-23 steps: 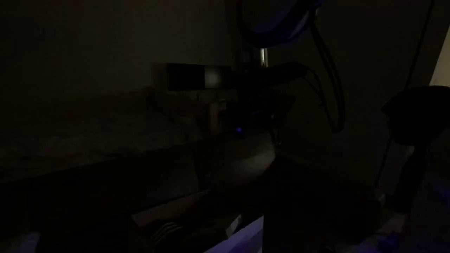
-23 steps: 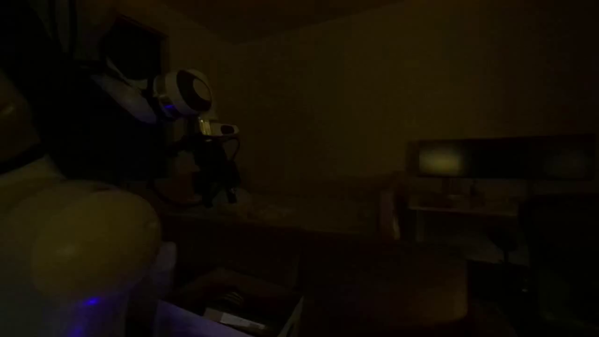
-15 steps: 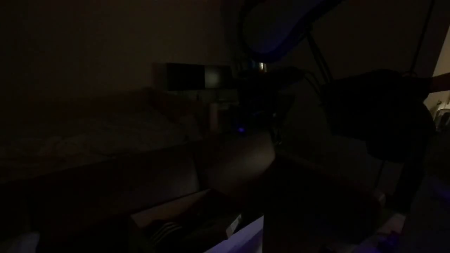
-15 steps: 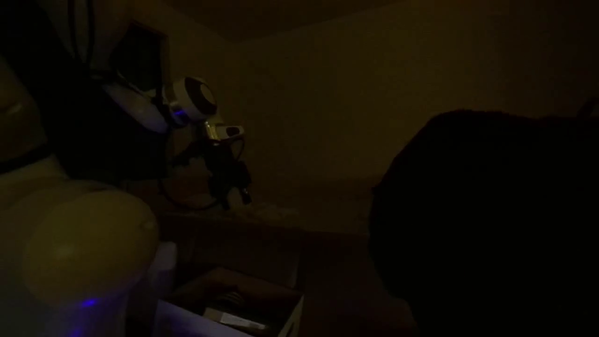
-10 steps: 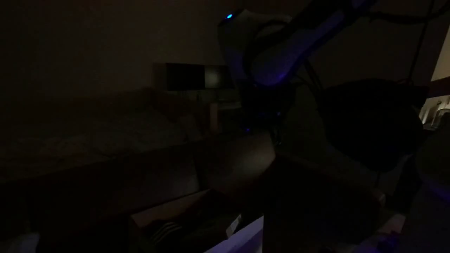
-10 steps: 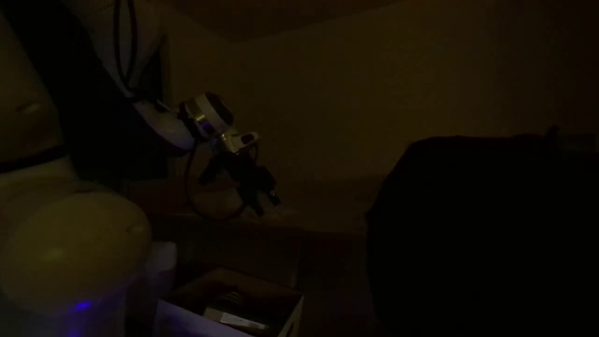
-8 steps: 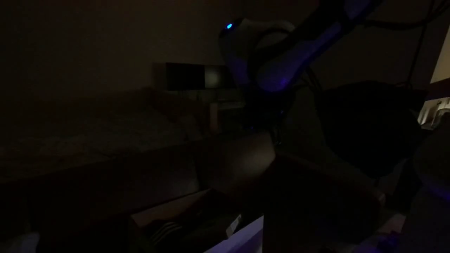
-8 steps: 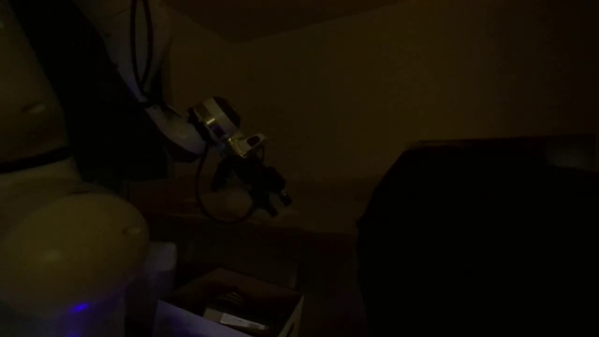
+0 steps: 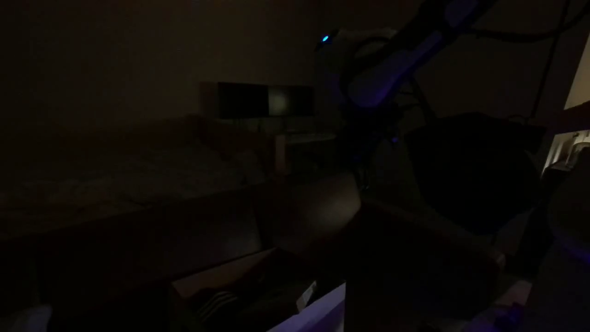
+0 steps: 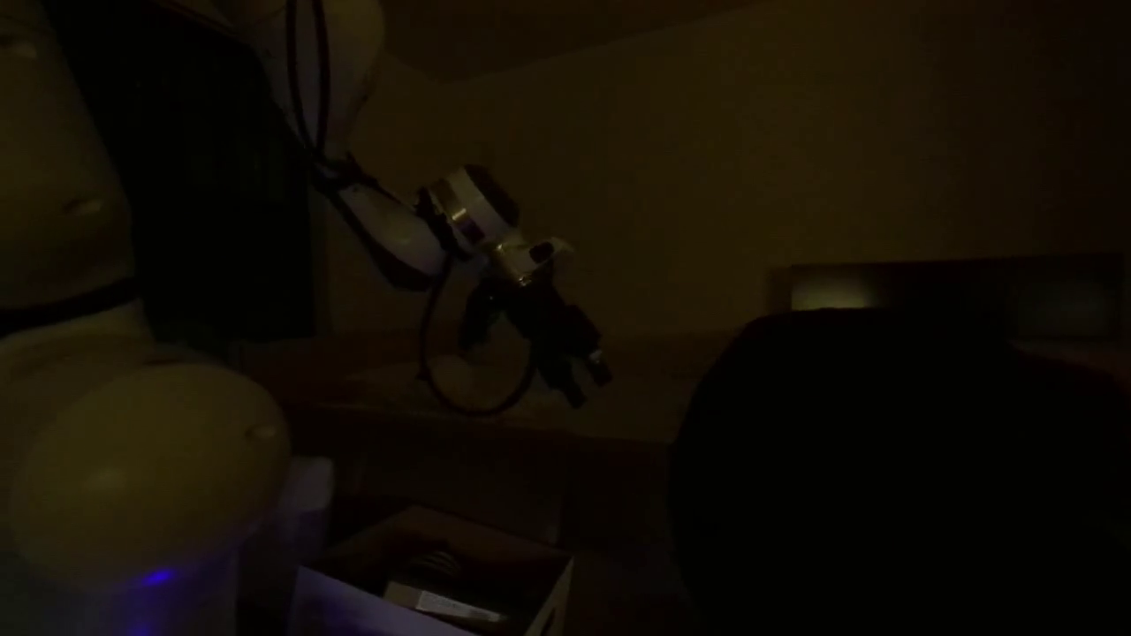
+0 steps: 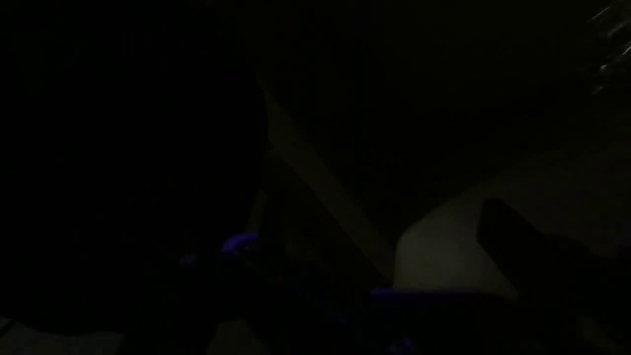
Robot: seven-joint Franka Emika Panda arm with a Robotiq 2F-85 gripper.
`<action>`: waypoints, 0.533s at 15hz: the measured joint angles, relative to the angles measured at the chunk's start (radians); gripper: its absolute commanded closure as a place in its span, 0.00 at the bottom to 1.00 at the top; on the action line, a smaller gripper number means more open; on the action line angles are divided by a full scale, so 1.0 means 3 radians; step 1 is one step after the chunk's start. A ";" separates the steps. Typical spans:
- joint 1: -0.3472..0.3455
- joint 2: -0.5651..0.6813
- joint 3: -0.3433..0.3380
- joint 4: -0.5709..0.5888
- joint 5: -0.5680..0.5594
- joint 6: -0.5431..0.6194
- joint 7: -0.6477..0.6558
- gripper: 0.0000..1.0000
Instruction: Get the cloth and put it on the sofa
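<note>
The room is very dark. The cloth is a large near-black draping mass at the right in an exterior view (image 10: 884,495); it also hangs in an exterior view (image 9: 474,175) and fills the left of the wrist view (image 11: 123,172). A dim arm-like form (image 9: 574,117) is at its right. My gripper (image 10: 589,390) is tilted towards the cloth, its fingers apart, with a gap between them in that view. In the wrist view the gripper (image 11: 369,227) shows two separate dark fingers, nothing clearly between them. The sofa (image 9: 313,207) is brownish, below the gripper; it also shows in an exterior view (image 10: 459,468).
An open box (image 9: 318,313) with a striped item stands in front of the sofa; the box also shows in an exterior view (image 10: 353,609). A bed (image 9: 115,189) lies behind the sofa. Monitors (image 9: 244,101) stand at the back. A pale rounded surface (image 11: 443,251) shows in the wrist view.
The cloth has come in from the right and hangs nearer the arm, hiding the sofa's end in an exterior view. My gripper has swung towards the cloth and tilted, staying open.
</note>
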State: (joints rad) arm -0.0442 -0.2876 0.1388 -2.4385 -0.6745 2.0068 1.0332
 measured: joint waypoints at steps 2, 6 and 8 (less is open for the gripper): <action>0.0028 -0.0118 -0.0180 0.0022 0.0237 0.0009 -0.0337 0.00; -0.0051 -0.0302 -0.0357 0.0048 0.0341 -0.0128 -0.0553 0.00; -0.0150 -0.0306 -0.0374 0.0051 0.0333 -0.0185 -0.0552 0.00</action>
State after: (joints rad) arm -0.0891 -0.3794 0.0266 -2.4233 -0.5745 1.9514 0.8677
